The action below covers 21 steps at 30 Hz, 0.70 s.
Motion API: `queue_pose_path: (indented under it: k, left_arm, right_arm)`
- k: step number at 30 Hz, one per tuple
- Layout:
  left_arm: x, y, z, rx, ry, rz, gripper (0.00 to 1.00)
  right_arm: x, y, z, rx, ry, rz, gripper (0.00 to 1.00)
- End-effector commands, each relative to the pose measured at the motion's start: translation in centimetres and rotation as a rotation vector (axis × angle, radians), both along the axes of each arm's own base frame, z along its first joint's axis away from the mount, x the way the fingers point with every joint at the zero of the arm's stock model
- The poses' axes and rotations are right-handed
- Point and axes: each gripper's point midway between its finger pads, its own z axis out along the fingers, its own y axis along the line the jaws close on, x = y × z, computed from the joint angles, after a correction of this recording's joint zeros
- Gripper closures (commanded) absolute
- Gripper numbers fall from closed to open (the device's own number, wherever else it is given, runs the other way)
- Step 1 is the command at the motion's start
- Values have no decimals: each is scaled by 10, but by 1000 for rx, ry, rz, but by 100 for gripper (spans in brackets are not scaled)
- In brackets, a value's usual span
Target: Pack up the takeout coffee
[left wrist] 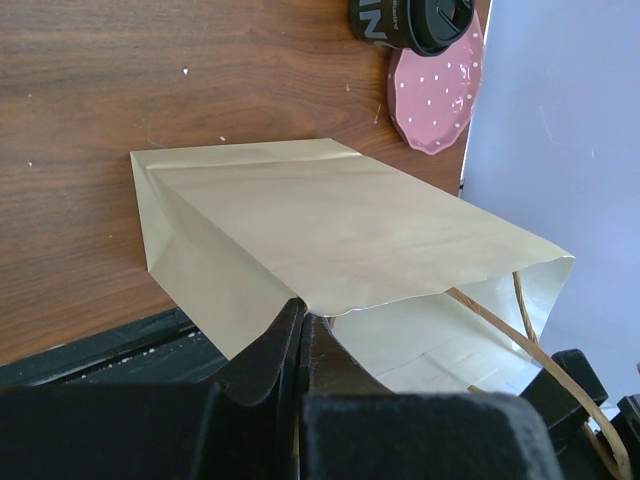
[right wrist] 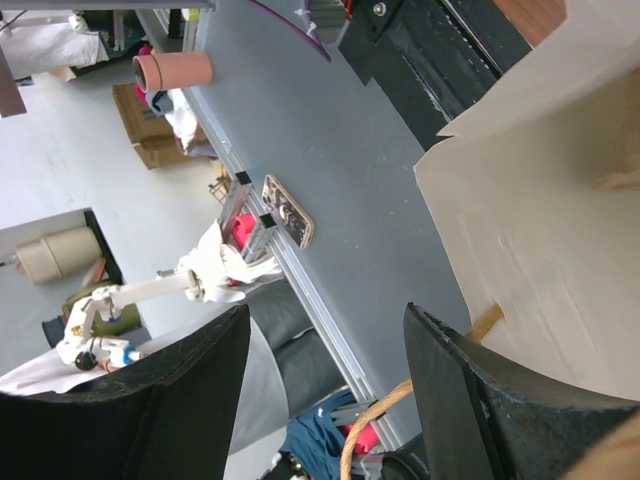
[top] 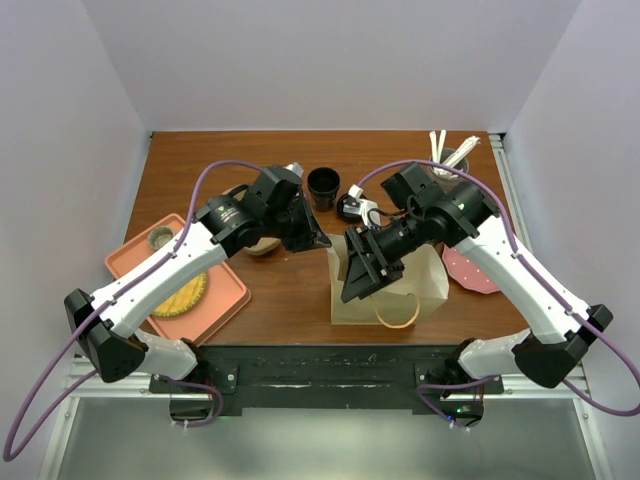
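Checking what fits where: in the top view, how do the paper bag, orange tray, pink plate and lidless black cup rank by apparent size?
1. Orange tray and paper bag: too alike to rank, and both are partly hidden.
2. Pink plate.
3. Lidless black cup.

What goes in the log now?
left gripper: pinching tan paper bag rim | right gripper: open by bag | black lidded takeout cup: outside bag

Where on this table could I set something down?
Bare wood at the back left of the table, between tray and open cup, and the front strip between tray and bag. Crowded mid-table, around the bag's mouth and the coffee.
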Motion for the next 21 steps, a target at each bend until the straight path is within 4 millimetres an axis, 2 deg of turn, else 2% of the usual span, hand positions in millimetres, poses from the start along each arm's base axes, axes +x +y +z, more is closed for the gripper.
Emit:
queue_pose_path:
  k: [1, 10, 15, 19, 21]
  left_arm:
    - [4, -3, 22, -63, -60, 11, 100]
    - [6, -5, 19, -51, -66, 0, 100]
    - [9, -4, 18, -48, -70, -2, 100]
    - [11, -4, 20, -50, -79, 1, 100]
    - [13, -4, 21, -52, -86, 1, 100]
  right_arm:
    - [-15, -17, -1, -60, 45, -14, 31]
    - [-25, -22, -1, -83, 66, -12, 28]
    - [-30, -21, 10, -50, 90, -18, 30]
    - [-32, -19, 21, -30, 103, -36, 38]
    - [-33, -19, 24, -26, 113, -44, 48]
